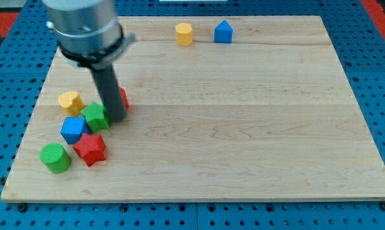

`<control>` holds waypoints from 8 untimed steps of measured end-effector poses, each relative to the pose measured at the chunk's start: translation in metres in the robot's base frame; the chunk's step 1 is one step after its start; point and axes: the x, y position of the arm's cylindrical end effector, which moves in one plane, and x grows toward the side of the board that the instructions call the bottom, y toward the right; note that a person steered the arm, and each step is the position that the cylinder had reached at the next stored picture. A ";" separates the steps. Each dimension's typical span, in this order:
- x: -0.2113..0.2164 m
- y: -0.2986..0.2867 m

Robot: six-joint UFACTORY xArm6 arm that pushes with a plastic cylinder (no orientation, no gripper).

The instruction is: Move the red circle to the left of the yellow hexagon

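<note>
The red circle (123,99) lies at the view's left, mostly hidden behind my rod. My tip (116,119) rests on the board just in front of it, touching or nearly touching it, and beside the green star (94,117). The yellow hexagon (184,34) stands near the view's top edge, far up and to the right of the red circle.
A blue house-shaped block (223,32) stands right of the yellow hexagon. At the left lie a yellow block (70,101), a blue cube (73,129), a red star (90,149) and a green cylinder (55,158). The wooden board (243,128) ends close to them.
</note>
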 end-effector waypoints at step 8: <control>-0.056 0.083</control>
